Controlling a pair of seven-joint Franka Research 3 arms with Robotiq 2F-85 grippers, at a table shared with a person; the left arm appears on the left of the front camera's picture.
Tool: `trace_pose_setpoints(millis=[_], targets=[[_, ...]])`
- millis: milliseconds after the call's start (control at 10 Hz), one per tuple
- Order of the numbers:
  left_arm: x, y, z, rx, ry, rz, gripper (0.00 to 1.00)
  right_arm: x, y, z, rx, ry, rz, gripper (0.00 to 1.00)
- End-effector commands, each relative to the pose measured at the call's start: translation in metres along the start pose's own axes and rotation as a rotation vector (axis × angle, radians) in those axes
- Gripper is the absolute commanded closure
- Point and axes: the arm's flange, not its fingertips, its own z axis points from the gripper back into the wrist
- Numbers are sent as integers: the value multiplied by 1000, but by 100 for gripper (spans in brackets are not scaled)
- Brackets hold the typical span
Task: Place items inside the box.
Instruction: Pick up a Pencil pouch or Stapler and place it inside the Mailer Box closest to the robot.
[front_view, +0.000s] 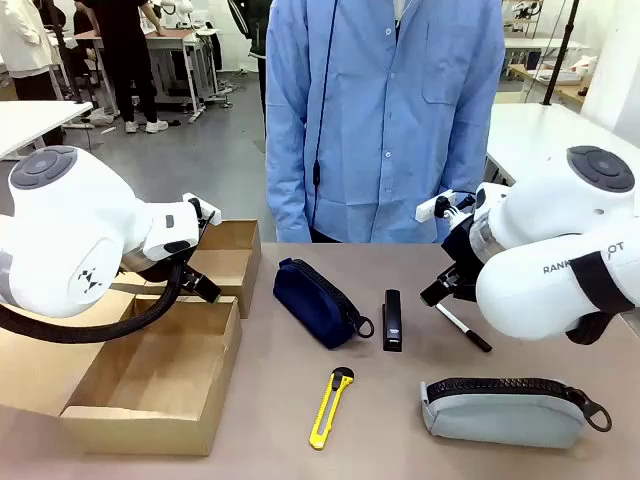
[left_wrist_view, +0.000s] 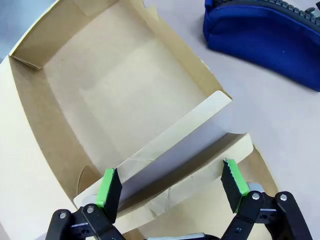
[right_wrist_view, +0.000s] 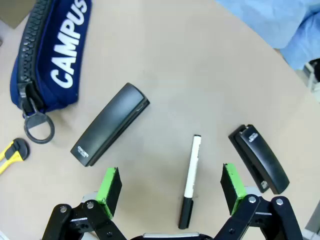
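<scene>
Nothing grasped on either side.
I see my left gripper (left_wrist_view: 171, 182) spread wide above the box (left_wrist_view: 45, 120) flap, my right gripper (right_wrist_view: 171, 185) spread wide over the pen (right_wrist_view: 191, 167).

Lab hall, white worktables (front_view: 545, 125)

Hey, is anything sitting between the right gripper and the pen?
Nothing visible. The open right gripper hangs over the pen, which lies on bare table between its pads; the stapler lies off to one side.
</scene>
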Motion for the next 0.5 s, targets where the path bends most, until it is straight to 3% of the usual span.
trace_pose_setpoints(millis=[0,400], targets=[[0,0,0,0,0,0,0,0,0,0,0,0,0,0],[0,0,0,0,0,0,0,0,0,0,0,0,0,0]])
